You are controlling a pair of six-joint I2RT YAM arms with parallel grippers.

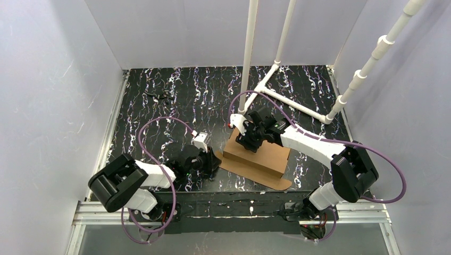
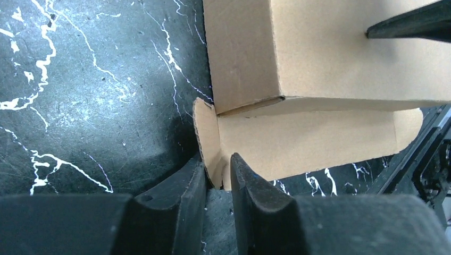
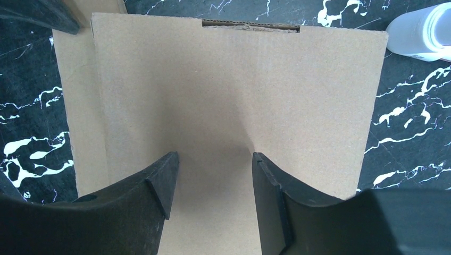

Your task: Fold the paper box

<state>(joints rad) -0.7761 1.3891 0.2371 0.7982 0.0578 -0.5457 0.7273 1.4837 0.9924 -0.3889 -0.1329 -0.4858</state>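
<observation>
A black tabletop (image 1: 159, 95) veined with white like marble sits inside pale lavender walls (image 1: 53, 95), with white plastic pipes (image 1: 249, 53) rising at the back. The paper box (image 1: 260, 154), plain matte brown corrugated cardboard folded into a shallow rectangle, lies right of centre near the front edge. The left gripper (image 2: 218, 175) stands narrowly parted astride the box's rounded corner flap (image 2: 206, 138), while the right gripper (image 3: 213, 175) is spread wide on the box's flat top.

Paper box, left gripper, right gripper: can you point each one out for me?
paper box (image 1: 270, 154): top external view, on its flat brown top panel.
left gripper (image 2: 217, 164): left wrist view, between its fingertips, at the box's side flap.
right gripper (image 3: 214, 159): right wrist view, between its fingertips, over the box top.
</observation>
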